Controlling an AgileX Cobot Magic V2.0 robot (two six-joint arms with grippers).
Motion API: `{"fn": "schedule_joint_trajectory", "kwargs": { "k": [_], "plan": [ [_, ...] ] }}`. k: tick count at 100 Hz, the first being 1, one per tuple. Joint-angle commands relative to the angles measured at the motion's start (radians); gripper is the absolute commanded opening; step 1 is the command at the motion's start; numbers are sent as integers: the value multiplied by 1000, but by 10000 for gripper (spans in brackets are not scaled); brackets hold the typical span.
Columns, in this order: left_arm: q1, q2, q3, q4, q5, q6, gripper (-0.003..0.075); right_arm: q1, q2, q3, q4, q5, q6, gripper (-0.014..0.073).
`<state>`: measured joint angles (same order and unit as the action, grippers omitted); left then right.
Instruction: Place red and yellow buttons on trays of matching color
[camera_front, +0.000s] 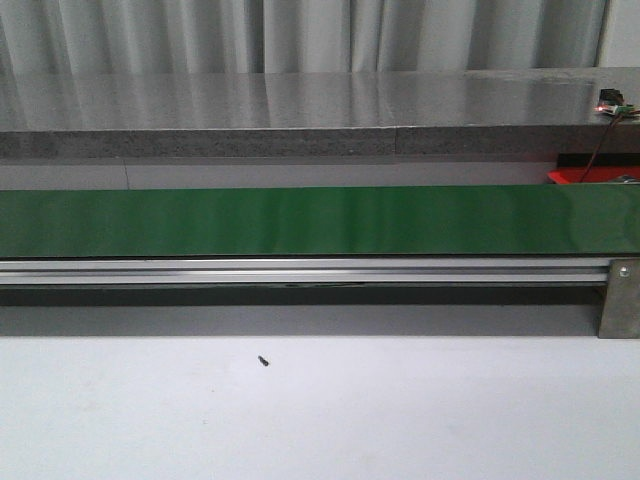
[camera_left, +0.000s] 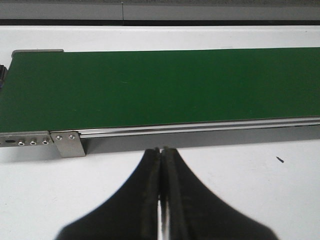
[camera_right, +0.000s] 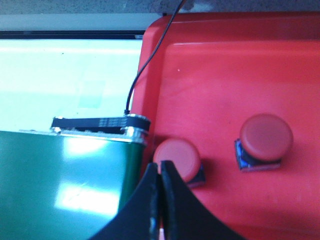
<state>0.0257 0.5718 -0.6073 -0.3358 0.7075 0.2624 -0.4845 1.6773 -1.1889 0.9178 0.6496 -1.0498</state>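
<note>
In the right wrist view two red buttons (camera_right: 177, 159) (camera_right: 265, 137) sit inside the red tray (camera_right: 225, 65), beside the end of the green conveyor belt (camera_right: 65, 175). My right gripper (camera_right: 160, 165) is shut with nothing held, its tips in front of the nearer red button. The left gripper (camera_left: 162, 150) is shut and empty over the white table, just short of the belt's rail (camera_left: 200, 129). In the front view only a corner of the red tray (camera_front: 575, 176) shows at the right. No yellow button or yellow tray is in view.
The green belt (camera_front: 300, 220) runs across the front view with its metal rail (camera_front: 300, 270) and an end bracket (camera_front: 620, 298). A black cable (camera_right: 150, 65) crosses the tray's rim. A small dark speck (camera_front: 264, 361) lies on the white table.
</note>
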Motion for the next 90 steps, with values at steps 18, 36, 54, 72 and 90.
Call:
{"fn": "schedule_joint_trajectory", "kwargs": {
  "k": [18, 36, 54, 72, 90],
  "plan": [
    [-9, 2, -26, -18, -69, 1, -20, 16, -226, 184, 152, -175, -3, -59],
    [-9, 2, -26, -18, -69, 1, -20, 94, -352, 287, 158, -270, -4, -59],
    [-9, 2, -26, -18, -69, 1, -20, 203, -431, 349, 158, -278, -11, -59],
    [-9, 2, -26, -18, -69, 1, -20, 267, -512, 428, 158, -305, -17, -59],
    [-9, 2, -26, -18, -69, 1, -20, 303, -608, 511, 159, -303, -17, -59]
  ]
}}
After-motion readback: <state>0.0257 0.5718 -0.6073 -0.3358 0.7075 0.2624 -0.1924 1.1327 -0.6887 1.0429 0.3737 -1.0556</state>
